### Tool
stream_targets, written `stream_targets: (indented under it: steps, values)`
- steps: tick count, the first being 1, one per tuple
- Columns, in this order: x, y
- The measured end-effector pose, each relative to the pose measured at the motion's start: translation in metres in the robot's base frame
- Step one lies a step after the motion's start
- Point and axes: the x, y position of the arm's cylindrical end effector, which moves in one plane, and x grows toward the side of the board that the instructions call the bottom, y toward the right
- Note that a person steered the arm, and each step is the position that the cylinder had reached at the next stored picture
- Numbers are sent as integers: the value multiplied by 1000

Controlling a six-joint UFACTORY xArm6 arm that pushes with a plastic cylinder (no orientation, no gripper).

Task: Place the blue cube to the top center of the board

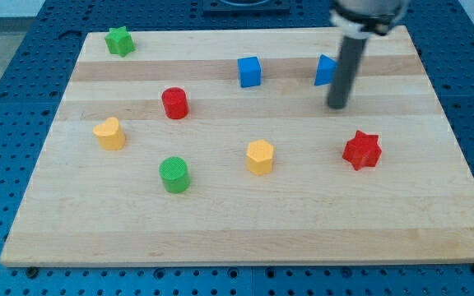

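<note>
The blue cube point(249, 71) sits near the top middle of the wooden board point(245, 214). A second blue block point(325, 71), partly hidden behind my rod, lies to its right. My tip point(336, 106) rests on the board just below and right of that second blue block, well to the right of the blue cube and apart from it.
A green star point(119, 41) is at the top left. A red cylinder point(174, 104), a yellow block point(109, 133), a green cylinder point(174, 175), a yellow hexagonal block point(260, 157) and a red star point(361, 150) lie across the board's middle.
</note>
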Motion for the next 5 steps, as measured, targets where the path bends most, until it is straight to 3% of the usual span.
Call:
stream_targets:
  steps: [3, 4, 5]
  values:
    - [-43, -141]
    - [-84, -139]
    - [-60, -133]
